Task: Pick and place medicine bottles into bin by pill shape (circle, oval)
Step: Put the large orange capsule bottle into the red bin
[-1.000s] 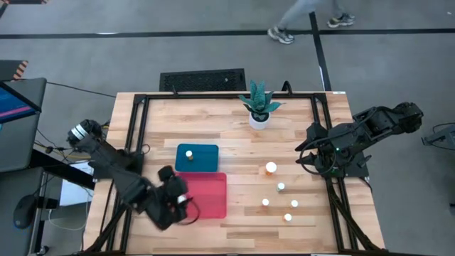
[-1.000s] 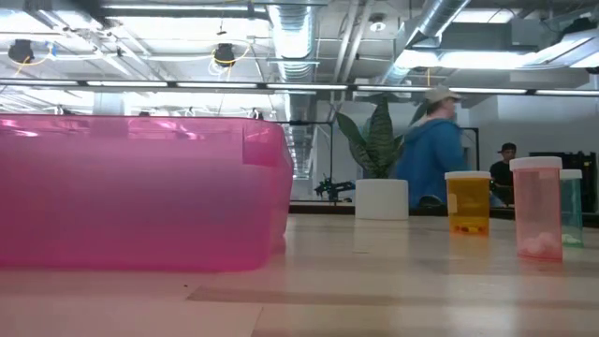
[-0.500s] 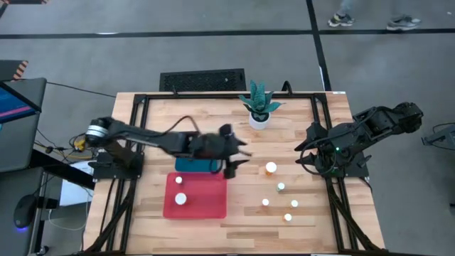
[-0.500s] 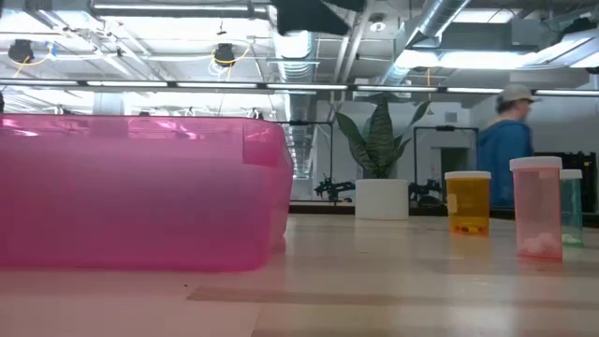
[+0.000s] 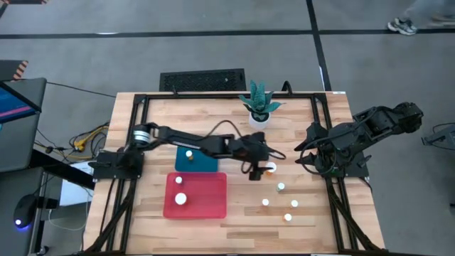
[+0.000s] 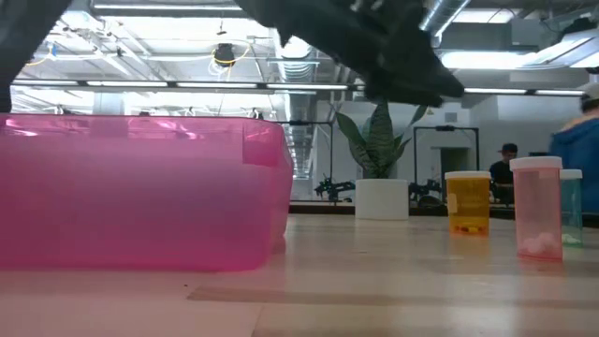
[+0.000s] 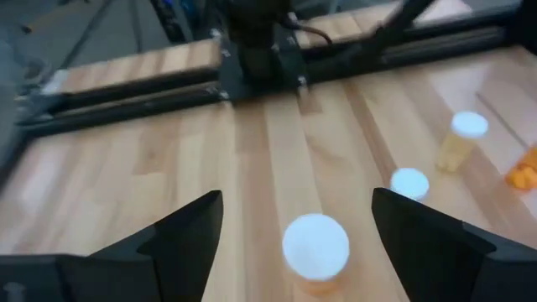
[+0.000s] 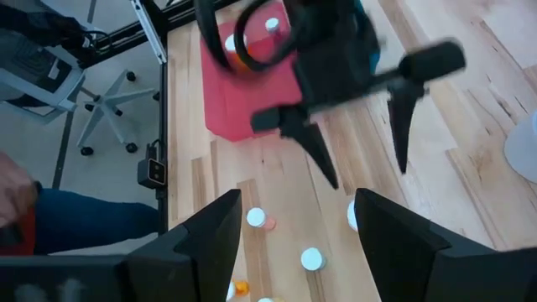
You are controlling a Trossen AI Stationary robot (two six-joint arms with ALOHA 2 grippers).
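My left gripper (image 5: 258, 169) is open at the table's middle, just left of an amber bottle with a white cap (image 5: 270, 168). In the left wrist view the bottle (image 7: 315, 246) stands upright on the table between the spread fingers (image 7: 295, 198), touching neither. Several more white-capped bottles (image 5: 281, 187) stand upright on the wood to the near right. One bottle (image 5: 189, 153) stands in the teal bin (image 5: 206, 162) and two (image 5: 180, 199) in the red bin (image 5: 202, 203). My right gripper (image 5: 311, 142) is open and waits at the right edge.
A white pot with a green plant (image 5: 259, 108) stands at the far middle. Black frame rails (image 5: 327, 128) run along the table's sides. In the low view the pink bin wall (image 6: 140, 192) fills the left, with bottles (image 6: 468, 201) to its right.
My left gripper has swung from over the red bin at the near left, up past the teal bin, toward the table's right, and now stands by the amber bottle. Two white-capped bottles now show in the red bin where the gripper had been.
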